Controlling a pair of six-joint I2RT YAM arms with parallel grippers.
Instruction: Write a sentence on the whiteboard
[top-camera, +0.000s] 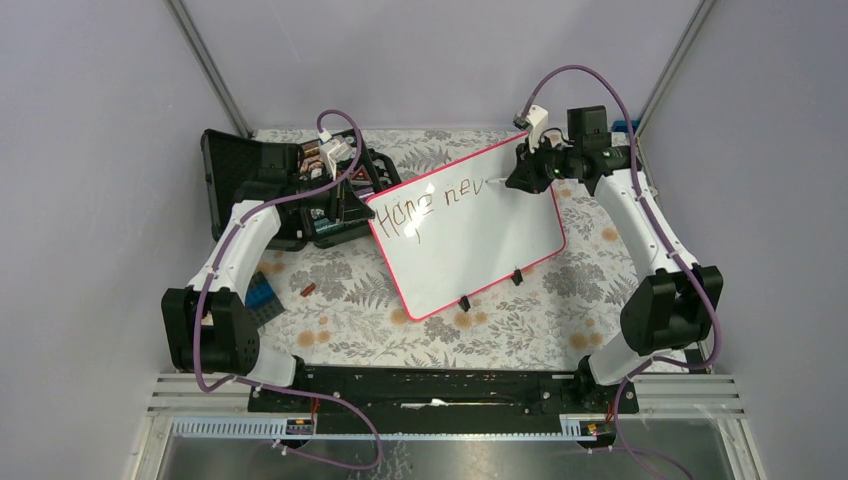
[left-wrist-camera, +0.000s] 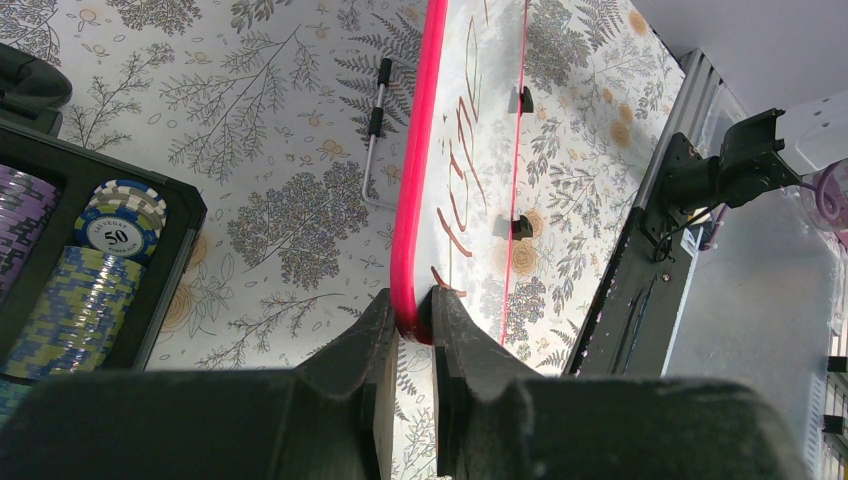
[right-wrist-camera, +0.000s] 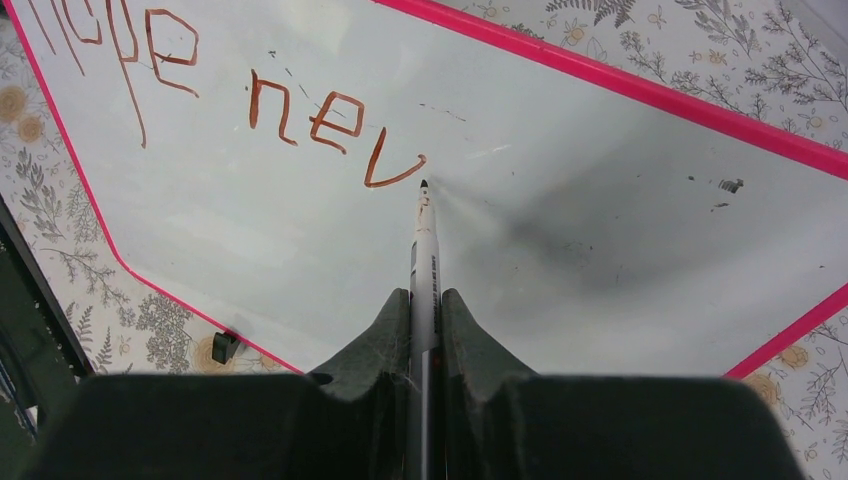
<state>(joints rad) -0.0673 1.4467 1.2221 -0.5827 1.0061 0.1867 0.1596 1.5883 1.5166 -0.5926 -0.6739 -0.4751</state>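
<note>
Your left gripper (left-wrist-camera: 413, 310) is clamped on the whiteboard (top-camera: 480, 240) rim, and your right gripper (right-wrist-camera: 425, 300) is pinching the marker (right-wrist-camera: 424, 245), tip touching where the sentence (right-wrist-camera: 330, 118) reads "Hope nev".

The left arm (top-camera: 240, 235) and right arm (top-camera: 640, 215) had white shells over their long links and chunky black joint housings. A purple cable (top-camera: 575, 68) looped along each. The fingers (left-wrist-camera: 365, 345) were matte black, wedge-shaped.

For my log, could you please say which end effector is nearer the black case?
Left. The left end effector clamps the whiteboard beside the case; the right end effector holds a marker across the board.
</note>
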